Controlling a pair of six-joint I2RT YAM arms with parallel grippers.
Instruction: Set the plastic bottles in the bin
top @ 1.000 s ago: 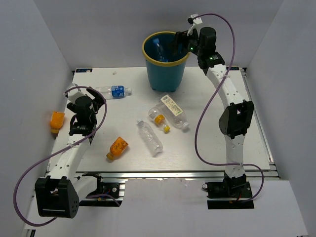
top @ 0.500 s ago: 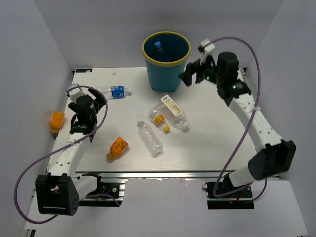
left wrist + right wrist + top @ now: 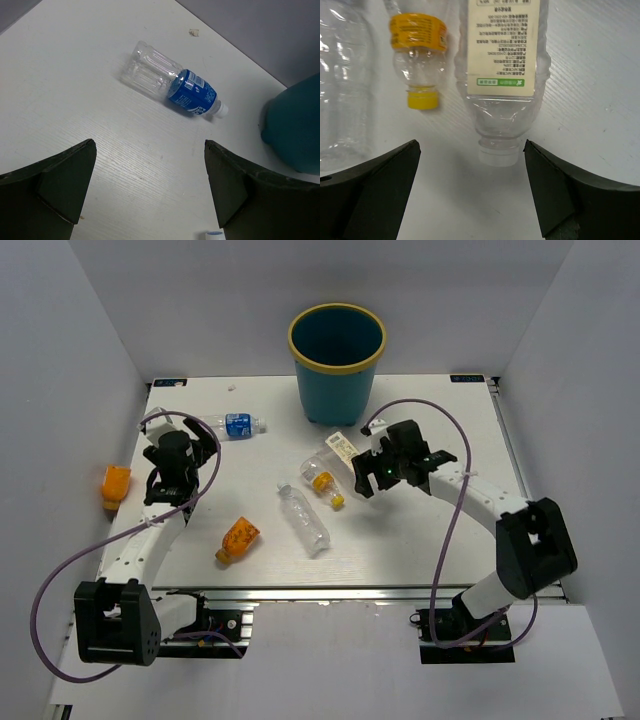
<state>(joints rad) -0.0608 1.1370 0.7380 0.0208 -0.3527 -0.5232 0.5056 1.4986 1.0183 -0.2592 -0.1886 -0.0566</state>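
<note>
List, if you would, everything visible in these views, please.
bin: one, teal with yellow rim, far centre
blue-label bottle: one, clear, lying far left
white-label bottle: one, clear, lying centre
yellow-cap bottle: one, clear, left of it
plain bottle: one, clear, lying nearer centre
orange bottles: two, orange, near left and at left edge
table: one, white, centre of view
left gripper: one, black, open, over far left
right gripper: one, black, open, over white-label bottle

- Your right wrist view crops the white-labelled bottle [image 3: 504,75] at the top edge.
- Your left wrist view cuts the bin [image 3: 295,130] at the right edge.
</note>
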